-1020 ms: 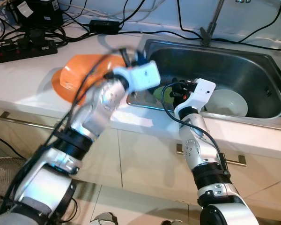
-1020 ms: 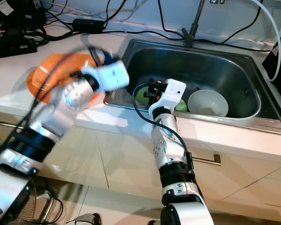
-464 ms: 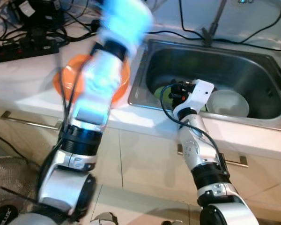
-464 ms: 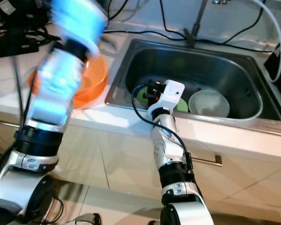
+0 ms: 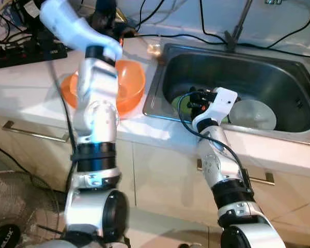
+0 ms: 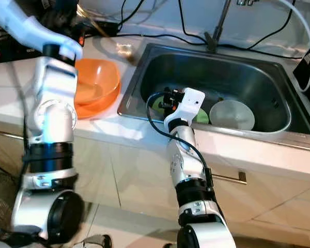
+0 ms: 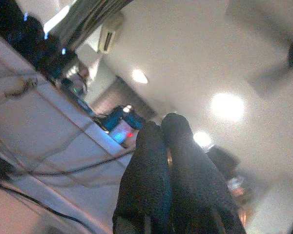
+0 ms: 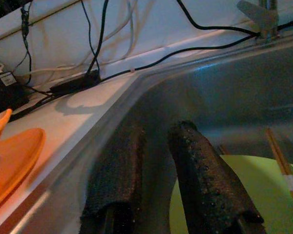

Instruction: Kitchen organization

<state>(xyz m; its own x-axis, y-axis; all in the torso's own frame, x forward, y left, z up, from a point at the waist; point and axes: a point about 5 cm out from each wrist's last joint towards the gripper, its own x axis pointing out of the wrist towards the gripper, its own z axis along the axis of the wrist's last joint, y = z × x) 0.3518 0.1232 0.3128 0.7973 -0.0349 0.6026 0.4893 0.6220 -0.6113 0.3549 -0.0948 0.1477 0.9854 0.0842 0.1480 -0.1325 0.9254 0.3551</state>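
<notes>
- Swung clear of the orange bowl (image 5: 121,85) it covered a second ago, the left arm now stands raised at the upper left of the frame, forearm near vertical over the counter (image 5: 26,85).
- Left gripper (image 7: 167,127) points up toward the ceiling, its two black fingers pressed together on a spoon.
- Orange bowl sits open side up on an orange plate (image 6: 88,109), centre left, just beside the sink (image 5: 299,77) rim.
- Right gripper (image 8: 158,146) hangs just inside the sink's near left corner, fingers a narrow gap apart and empty, the forearm rising from the cabinet front below.
- Green plate (image 8: 244,195) lies directly beneath and beyond those fingers, chopsticks (image 8: 283,165) resting across it; a white bowl (image 5: 252,113) sits beside it, lower right of the basin.
- Judged from this, the right arm is far nearer the sink's dishes, and a short drop forward would reach the plate.
</notes>
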